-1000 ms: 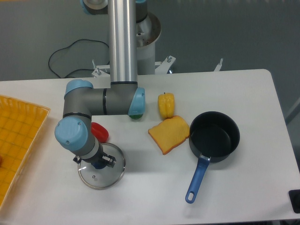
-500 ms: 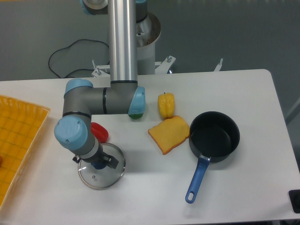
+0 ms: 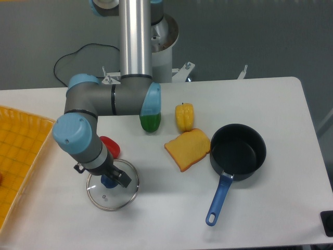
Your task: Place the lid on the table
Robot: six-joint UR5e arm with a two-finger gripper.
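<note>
Since the prior frame, arm and claw (image 3: 110,177) have lifted off the lid (image 3: 112,185), which rests flat on the desk (image 3: 270,104), apparently placed; claw spread indeterminate.

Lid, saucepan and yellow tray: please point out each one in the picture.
lid (image 3: 112,197): fixed camera view, on the glass near its front rim.
saucepan (image 3: 238,148): fixed camera view, on the dark inside of the bowl.
yellow tray (image 3: 18,156): fixed camera view, on its gridded floor.

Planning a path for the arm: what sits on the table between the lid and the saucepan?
Only the toast slice, near the saucepan; by the lid the table is bare.
</note>
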